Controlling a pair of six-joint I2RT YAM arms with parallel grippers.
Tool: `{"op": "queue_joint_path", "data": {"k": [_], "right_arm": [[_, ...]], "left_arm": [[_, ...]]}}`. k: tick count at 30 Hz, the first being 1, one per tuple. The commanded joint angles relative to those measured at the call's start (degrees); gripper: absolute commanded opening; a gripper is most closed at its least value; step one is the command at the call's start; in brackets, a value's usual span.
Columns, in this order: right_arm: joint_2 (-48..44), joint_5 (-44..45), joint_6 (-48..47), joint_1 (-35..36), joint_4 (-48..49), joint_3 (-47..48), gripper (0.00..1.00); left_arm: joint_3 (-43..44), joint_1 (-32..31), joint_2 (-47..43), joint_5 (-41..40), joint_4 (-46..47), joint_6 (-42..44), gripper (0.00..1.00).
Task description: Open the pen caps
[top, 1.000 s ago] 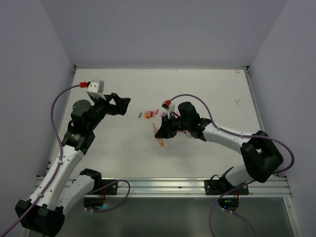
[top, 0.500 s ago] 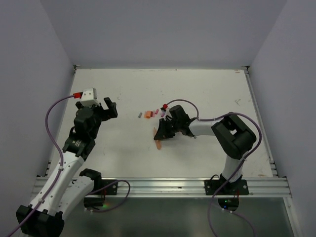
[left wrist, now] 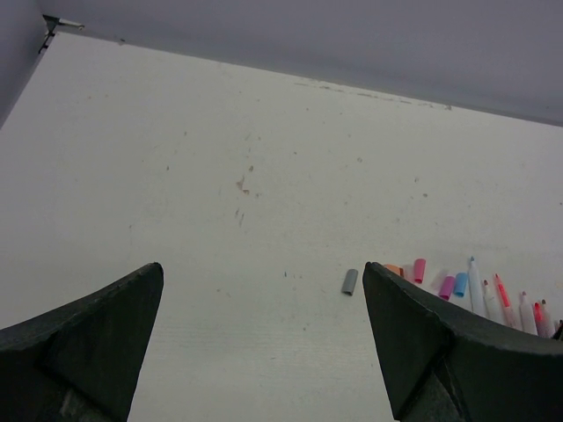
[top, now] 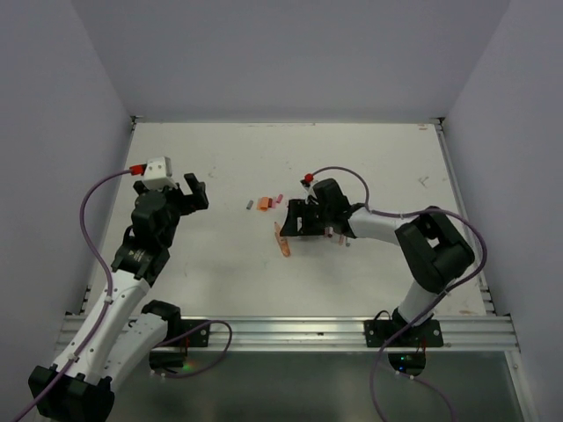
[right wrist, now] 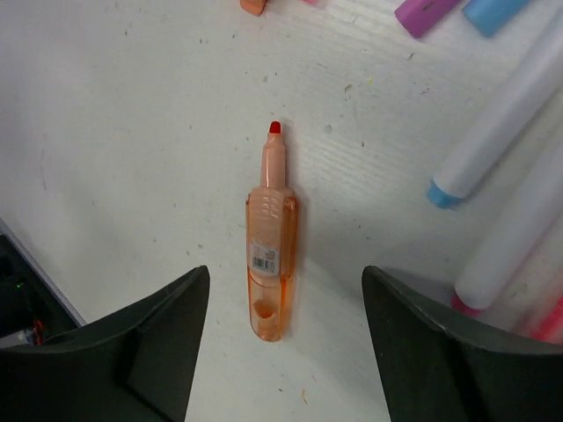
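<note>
right pincer gapes empty over the uncapped orange pen, red tip pointing toward the orange cap.

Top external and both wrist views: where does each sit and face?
Top external: above and behind, looking down at the table; both arms show.
Left wrist: on the left gripper, facing across toward the pen caps; open fingers show.
Right wrist: on the right gripper, facing down at the orange marker; open fingers show.
Shared: top and right wrist show that marker.
</note>
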Motion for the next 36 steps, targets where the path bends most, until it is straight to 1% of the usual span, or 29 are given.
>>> {"op": "queue_joint_path", "data": {"k": [1,2,3,4,5,7,8,9,12,13,15,16,19,20,22,26,28,33,36], "right_arm": [[-7.98,7.07,-5.34,-0.22,-9.04,2.18,0.75],[-9.83,8.91,-6.14,-0.31,-10.45,2.63,0.79],[-14.11,12.32,-7.02,-0.66,-13.42,3.67,0.81],[-16.16,14.88,-8.59,-0.84,-15.02,4.21,0.84],[-20.27,19.69,-9.30,-1.45,-18.77,5.78,0.89],[-23.98,25.42,-12.02,-2.24,-22.57,7.46,0.95],[-26.18,28.32,-12.90,-2.68,-26.16,8.33,0.98],[-30.20,34.88,-13.96,-3.21,-27.76,9.91,0.99],[-36.64,44.58,-17.74,-3.48,-32.06,12.20,0.98],[-41.44,50.18,-19.31,-3.48,-32.60,12.47,0.98],[-46.21,54.17,-21.08,-3.48,-33.31,12.56,0.99],[-50.59,57.84,-23.00,-3.39,-33.40,12.39,0.99],[-57.20,60.16,-27.22,-3.48,-33.75,11.60,0.99],[-61.14,61.56,-27.94,-3.48,-33.93,11.51,0.99],[-64.59,62.54,-30.21,-3.48,-34.63,10.72,0.98],[-73.98,63.95,-31.99,-3.48,-34.37,7.83,0.99],[-76.37,64.82,-34.70,-3.48,-33.84,6.68,0.99],[-82.35,63.86,-34.97,-3.48,-31.65,3.60,0.99],[-82.80,63.25,-34.97,-3.39,-30.85,2.54,0.99]], "left_arm": [[0.43,-0.14,-0.64,-1.72,0.55,0.64,0.98],[0.70,-0.14,-0.82,-1.89,0.37,0.47,0.98],[1.22,-0.14,-0.99,-2.51,-0.59,0.12,0.98],[2.44,-0.14,-1.08,-2.95,-1.30,-0.06,0.98],[3.15,-0.14,-1.52,-4.08,-2.78,0.03,0.98],[5.43,-0.14,-1.78,-5.67,-4.46,0.11,0.98],[6.23,-0.14,-2.04,-7.50,-6.38,0.29,0.98],[7.02,-0.14,-2.40,-8.30,-7.36,0.81,0.98],[10.53,-0.14,-3.01,-11.47,-11.49,1.87,1.00],[12.28,-0.14,-3.45,-12.17,-12.37,1.87,1.00],[13.96,-0.14,-4.41,-13.93,-14.83,2.05,1.00],[15.62,-0.14,-4.86,-14.20,-15.45,2.57,1.00],[18.96,-0.14,-6.35,-15.52,-17.91,3.80,1.00],[19.85,-0.14,-6.62,-16.04,-19.13,3.98,1.00],[21.61,-0.14,-7.84,-16.57,-19.93,4.68,1.00],[22.32,-0.14,-10.48,-18.94,-20.90,5.21,1.00],[21.62,-0.14,-12.32,-19.82,-20.82,5.12,1.00],[19.34,-0.14,-16.10,-20.27,-19.85,4.25,1.00],[18.01,-0.14,-17.07,-20.00,-19.85,3.20,1.00]]}}
